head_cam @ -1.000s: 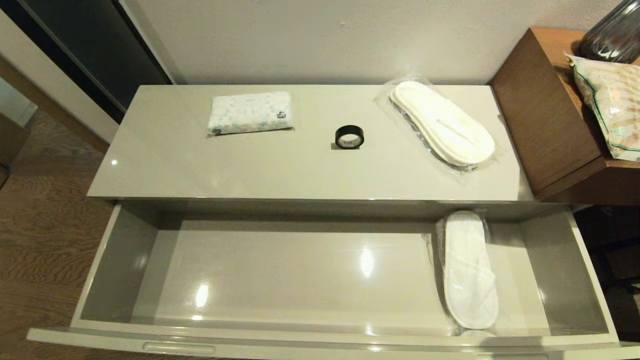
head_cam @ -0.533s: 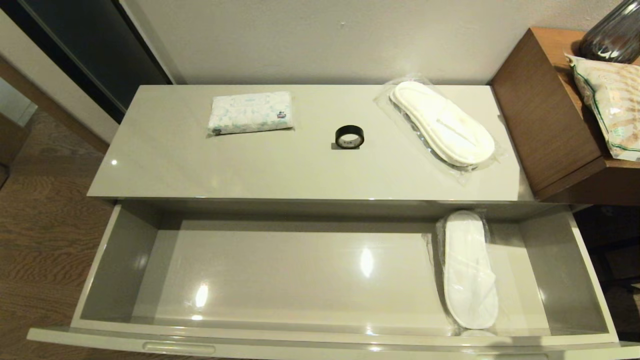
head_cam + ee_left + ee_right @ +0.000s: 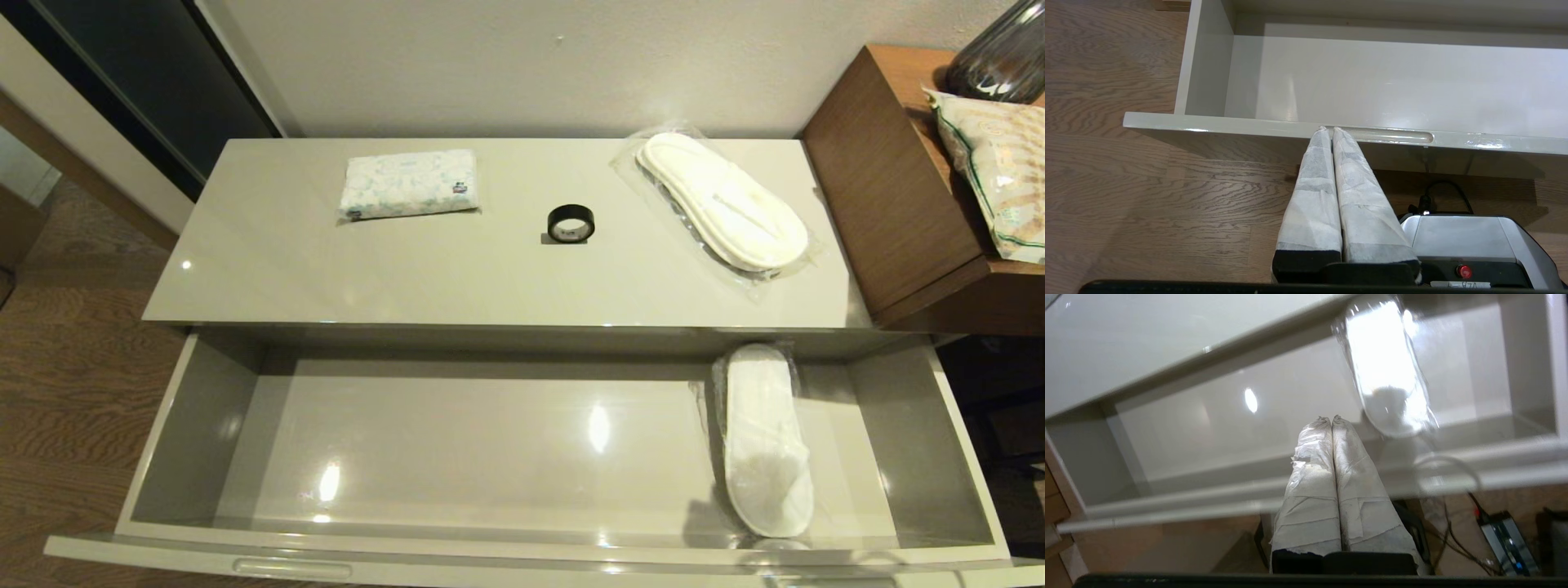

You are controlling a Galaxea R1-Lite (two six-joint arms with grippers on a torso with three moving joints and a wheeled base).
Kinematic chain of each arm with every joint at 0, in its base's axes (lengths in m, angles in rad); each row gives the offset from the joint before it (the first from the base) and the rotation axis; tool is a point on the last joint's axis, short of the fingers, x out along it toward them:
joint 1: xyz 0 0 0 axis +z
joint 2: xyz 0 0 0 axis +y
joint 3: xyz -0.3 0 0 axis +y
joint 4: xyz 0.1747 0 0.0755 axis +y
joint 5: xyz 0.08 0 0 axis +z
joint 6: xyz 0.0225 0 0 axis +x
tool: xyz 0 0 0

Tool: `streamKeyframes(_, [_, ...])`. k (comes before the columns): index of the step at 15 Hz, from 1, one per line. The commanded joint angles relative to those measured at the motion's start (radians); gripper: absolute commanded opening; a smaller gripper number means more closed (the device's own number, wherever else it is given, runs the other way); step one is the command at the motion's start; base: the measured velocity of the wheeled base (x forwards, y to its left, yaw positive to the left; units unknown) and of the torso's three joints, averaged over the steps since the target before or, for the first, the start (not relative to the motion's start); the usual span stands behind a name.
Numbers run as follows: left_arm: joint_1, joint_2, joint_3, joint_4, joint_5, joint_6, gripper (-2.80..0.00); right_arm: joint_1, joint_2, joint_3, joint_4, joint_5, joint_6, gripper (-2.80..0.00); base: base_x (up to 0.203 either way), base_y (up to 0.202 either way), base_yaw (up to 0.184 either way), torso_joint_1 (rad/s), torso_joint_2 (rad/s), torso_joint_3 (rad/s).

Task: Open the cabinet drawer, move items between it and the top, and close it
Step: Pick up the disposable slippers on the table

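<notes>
Slipper in open drawer, just beyond pinched-together, empty right claw.

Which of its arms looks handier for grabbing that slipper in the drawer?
Probably the right. The right gripper, shut, points at the bagged slipper at the drawer's right end; the left gripper sits shut by the left handle notch.

A dark shadow crept onto the cabinet drawer floor by the toe of the bagged slipper, near the front-right edge, not there a sec earlier. A faint curved shape also showed at the drawer's front lip, right side. Nothing else shifted.
</notes>
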Motion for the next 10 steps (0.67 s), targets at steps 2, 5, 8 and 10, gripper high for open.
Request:
streamKeyframes(2, [0.001,0.0,0.0,0.001,0.0,-0.001,-2.8,-0.01,0.327,-0.006,-0.234,-0.012,0.003,-2.8,0.0,0.0,0.0,0.0,0.0,0.0])
streamKeyframes(5, [-0.001,0.0,0.0,0.001,0.0,-0.001,-2.8,-0.034,0.582,-0.02,-0.493,-0.035,0.014,-2.8,0.0,0.0,0.0,0.0,0.0,0.0])
streamKeyframes(8, [0.001,0.0,0.0,0.001,0.0,-0.001,-2.8,-0.088,0.753,-0.124,-0.694,-0.04,0.02,-2.8,0.0,0.0,0.0,0.0,0.0,0.0])
streamKeyframes(10, [-0.001,0.0,0.0,0.001,0.0,-0.001,-2.8,-0.093,0.775,-0.153,-0.778,-0.042,0.023,-2.8,0.0,0.0,0.0,0.0,0.0,0.0])
